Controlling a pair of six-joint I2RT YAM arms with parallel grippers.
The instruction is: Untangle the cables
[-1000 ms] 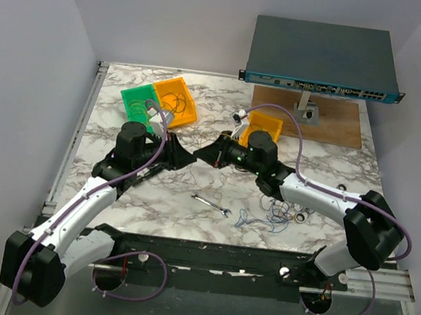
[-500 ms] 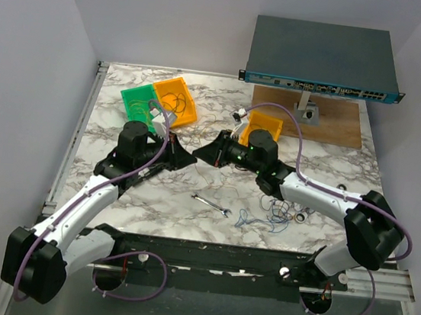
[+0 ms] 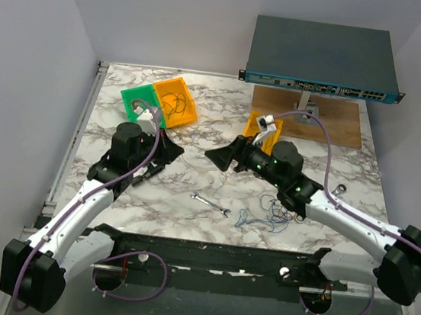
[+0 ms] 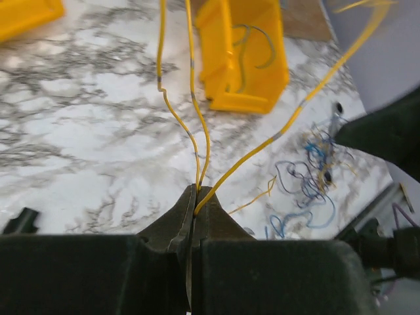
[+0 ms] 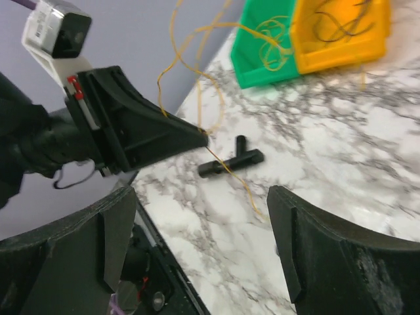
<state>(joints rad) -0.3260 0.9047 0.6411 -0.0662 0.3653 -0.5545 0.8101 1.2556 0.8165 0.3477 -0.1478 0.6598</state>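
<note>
Yellow cable [image 4: 237, 173]: running out of the left claw [image 4: 195, 197], which is pinching it.
Right claw [image 5: 200, 197]: standing spread, having just opened and backed away.

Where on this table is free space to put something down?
Bare marble: the far edge between the left orange bin and the wooden board; the front between the left arm and the wrench. Crowded: the tangled cables right of the wrench, and between left claw and right claw, where a yellow wire hangs.
</note>
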